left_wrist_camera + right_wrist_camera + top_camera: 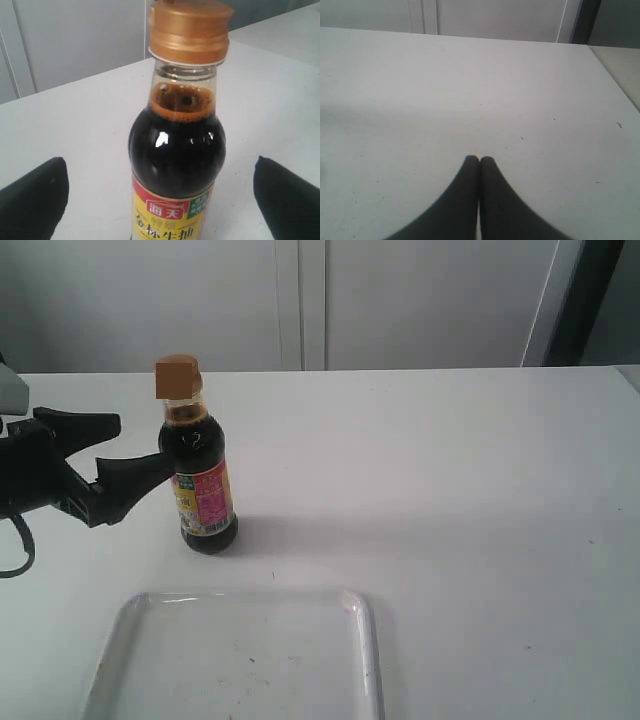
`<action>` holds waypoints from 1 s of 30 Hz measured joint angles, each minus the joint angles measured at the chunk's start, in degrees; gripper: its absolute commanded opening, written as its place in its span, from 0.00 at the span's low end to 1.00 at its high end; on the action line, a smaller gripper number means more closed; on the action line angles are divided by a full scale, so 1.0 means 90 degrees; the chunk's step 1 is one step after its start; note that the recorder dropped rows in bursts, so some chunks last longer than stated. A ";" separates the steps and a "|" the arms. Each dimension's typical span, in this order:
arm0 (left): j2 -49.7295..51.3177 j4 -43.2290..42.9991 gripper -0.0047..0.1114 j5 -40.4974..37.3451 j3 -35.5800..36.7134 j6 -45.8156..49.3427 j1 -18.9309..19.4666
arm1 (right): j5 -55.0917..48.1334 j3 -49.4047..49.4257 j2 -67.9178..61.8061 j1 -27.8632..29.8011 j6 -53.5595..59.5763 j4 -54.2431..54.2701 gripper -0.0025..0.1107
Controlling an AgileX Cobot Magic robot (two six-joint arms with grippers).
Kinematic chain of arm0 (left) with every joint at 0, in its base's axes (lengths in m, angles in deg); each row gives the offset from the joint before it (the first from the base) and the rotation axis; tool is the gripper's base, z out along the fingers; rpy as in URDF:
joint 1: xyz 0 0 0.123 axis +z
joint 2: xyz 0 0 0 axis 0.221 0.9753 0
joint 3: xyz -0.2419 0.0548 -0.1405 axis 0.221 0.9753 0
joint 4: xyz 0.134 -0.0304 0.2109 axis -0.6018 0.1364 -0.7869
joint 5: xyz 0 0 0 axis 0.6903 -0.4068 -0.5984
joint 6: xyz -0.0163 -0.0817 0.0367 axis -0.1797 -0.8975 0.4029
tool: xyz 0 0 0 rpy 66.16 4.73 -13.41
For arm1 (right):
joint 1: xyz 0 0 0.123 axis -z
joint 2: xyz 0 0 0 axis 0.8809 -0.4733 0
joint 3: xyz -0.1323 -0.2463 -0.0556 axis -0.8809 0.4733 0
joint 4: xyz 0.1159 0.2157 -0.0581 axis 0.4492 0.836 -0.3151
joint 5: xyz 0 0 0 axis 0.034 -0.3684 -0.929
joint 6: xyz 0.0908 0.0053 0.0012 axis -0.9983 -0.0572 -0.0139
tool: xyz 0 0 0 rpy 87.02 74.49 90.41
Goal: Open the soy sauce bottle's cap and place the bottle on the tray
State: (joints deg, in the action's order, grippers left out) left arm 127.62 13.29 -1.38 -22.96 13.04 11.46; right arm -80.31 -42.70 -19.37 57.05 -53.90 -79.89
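Observation:
The soy sauce bottle (205, 480) stands upright on the white table, left of centre and behind the tray (368, 640). Its golden-orange cap (178, 377) is down on the neck. My left gripper (142, 443) comes in from the left at label height, open wide; the nearer fingertip is close to the bottle's side. In the left wrist view the bottle (175, 150) and cap (189, 31) fill the middle, with a black finger (32, 200) on each side and clear gaps between. The left gripper (159, 161) holds nothing. My right gripper (479, 160) is shut over bare table, empty.
The white table (450, 490) stretches to the right of the bottle. A pale wall with a vertical seam (300, 300) backs the table's far edge. A black cable (20, 550) loops at the left edge under the left arm.

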 measured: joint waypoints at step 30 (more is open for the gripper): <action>0.1840 0.0726 0.91 0.0062 -0.1401 0.0529 -0.1052 | 0.0000 0.0000 0.0000 0.0000 0.0000 0.0000 0.02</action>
State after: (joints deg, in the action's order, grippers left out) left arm 144.17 19.83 -0.82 -35.57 17.79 1.99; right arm -80.31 -42.70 -19.37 57.05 -53.90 -79.89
